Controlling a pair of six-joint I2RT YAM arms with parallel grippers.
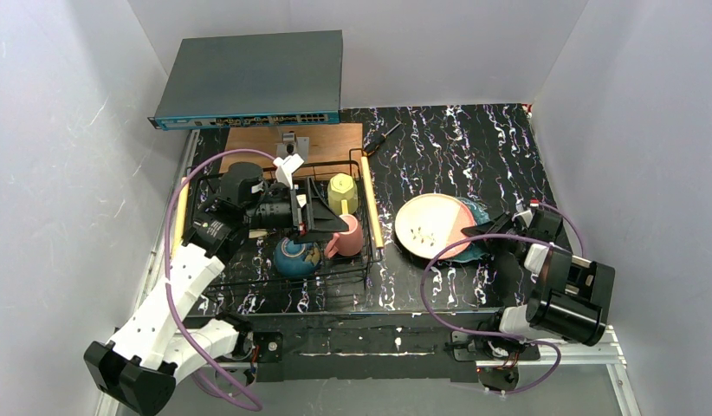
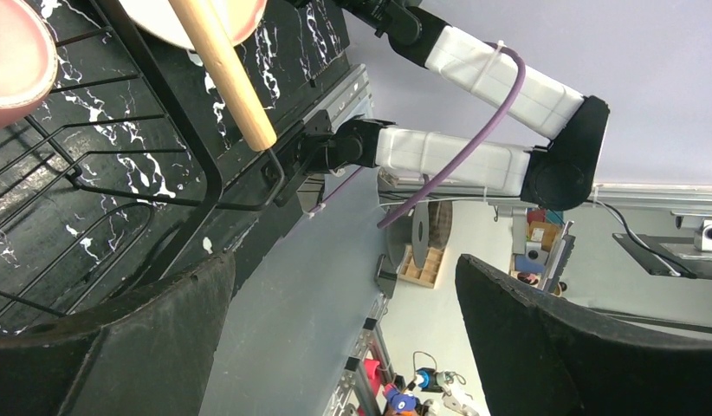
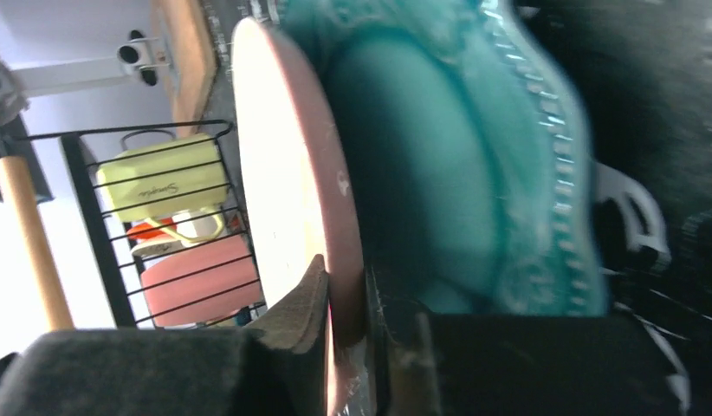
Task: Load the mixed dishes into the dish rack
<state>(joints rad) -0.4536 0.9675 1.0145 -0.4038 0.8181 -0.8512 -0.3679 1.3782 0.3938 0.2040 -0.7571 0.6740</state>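
Black tabletop (image 1: 474,147): right gripper (image 3: 344,312) pinches pink plate (image 3: 335,173) edge.

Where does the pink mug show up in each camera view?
Top external: pink mug inside the rack, near its right edge.
Left wrist: top-left corner, cut off.
Right wrist: lower left, seen through the rack.
Shared landmark: the rack's wooden handle beside it.

We are viewing a robotics lab test cell: white panels (image 1: 67,173) are enclosing a black marbled tabletop (image 1: 474,147), which is sitting on an aluminium rail frame (image 1: 624,390). A network switch (image 1: 249,78) is resting at the back. The left wrist view is showing a spool (image 2: 419,234) and stored equipment (image 2: 539,247) beyond the table.
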